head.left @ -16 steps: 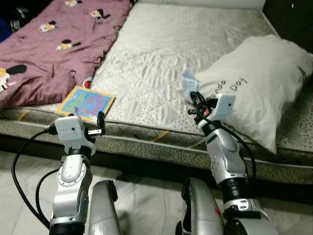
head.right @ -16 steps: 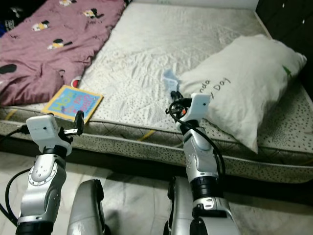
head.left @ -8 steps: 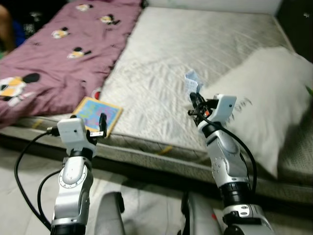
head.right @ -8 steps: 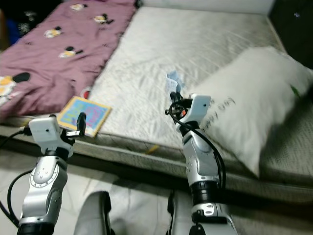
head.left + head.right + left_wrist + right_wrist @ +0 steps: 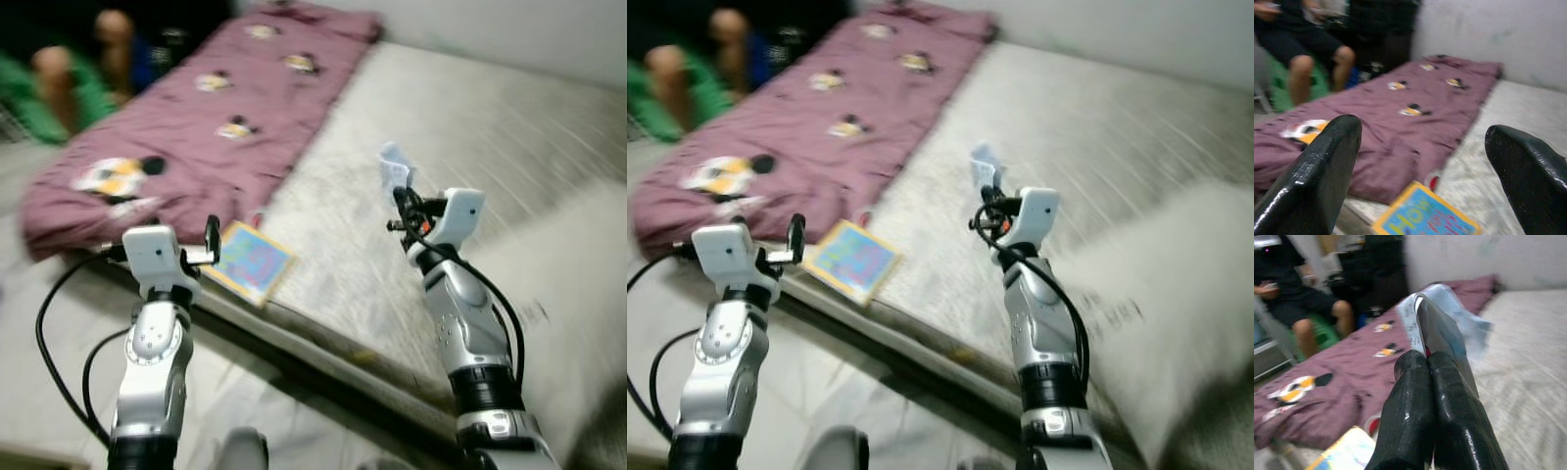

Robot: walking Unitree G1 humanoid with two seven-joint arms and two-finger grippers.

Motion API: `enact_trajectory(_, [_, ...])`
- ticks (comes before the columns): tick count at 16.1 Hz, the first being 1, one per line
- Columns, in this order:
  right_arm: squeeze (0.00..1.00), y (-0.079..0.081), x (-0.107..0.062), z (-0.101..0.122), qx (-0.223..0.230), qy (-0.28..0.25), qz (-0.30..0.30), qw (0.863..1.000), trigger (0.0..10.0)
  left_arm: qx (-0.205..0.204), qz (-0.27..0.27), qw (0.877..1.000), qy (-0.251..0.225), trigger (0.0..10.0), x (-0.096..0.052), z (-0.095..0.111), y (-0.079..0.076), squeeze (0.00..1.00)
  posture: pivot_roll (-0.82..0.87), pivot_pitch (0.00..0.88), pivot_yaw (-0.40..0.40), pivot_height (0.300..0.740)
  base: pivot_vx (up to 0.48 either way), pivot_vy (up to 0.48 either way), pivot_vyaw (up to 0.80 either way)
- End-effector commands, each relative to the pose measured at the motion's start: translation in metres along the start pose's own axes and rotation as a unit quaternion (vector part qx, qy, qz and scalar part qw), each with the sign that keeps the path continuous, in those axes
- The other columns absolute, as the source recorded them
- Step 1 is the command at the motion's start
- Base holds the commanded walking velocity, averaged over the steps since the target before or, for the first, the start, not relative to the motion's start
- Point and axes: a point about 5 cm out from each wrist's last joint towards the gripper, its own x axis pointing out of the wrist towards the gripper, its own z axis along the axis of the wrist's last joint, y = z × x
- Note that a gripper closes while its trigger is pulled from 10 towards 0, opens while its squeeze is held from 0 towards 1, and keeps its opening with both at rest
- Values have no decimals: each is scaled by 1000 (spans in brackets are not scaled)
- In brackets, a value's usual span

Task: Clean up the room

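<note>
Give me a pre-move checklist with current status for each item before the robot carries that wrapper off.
1. Right gripper shut on the wrapper: ok.
2. Wrapper lifted off the mattress: ok.
3. Left gripper open and holding nothing: ok.
4. Book lying at the mattress edge, not picked up: ok.
5. Person seated beyond the purple blanket, away from both arms: ok.
6. Head views sharp enough to judge the path: not ok, blurred.
</note>
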Motion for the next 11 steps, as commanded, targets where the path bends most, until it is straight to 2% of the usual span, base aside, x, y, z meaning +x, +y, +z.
enact_trajectory(1, [0, 7, 0, 0, -6, -3, 17, 1000, 10000, 5, 7, 1000, 7, 10000, -1, -3, 6, 0, 14, 0, 8, 740, 0, 0, 0])
enact_trajectory(6, [0, 3, 0, -1, -23, 5, 4, 1000, 10000, 5, 8, 1000, 15, 10000, -6, -8, 6, 0, 15, 0, 2, 740, 0, 0, 0])
enact_trajectory(9, [0, -3, -1, -6, -14, 20, -20, 999, 10000, 9, 35, 999, 33, 10000, -11, -15, 9, 0, 14, 0, -2, 740, 0, 0, 0])
enact_trajectory(11, [0, -4, -2, -8, -22, 28, -26, 999, 10000, -2, 30, 999, 37, 10000, -12, -16, 7, 0, 13, 0, -5, 740, 0, 0, 0])
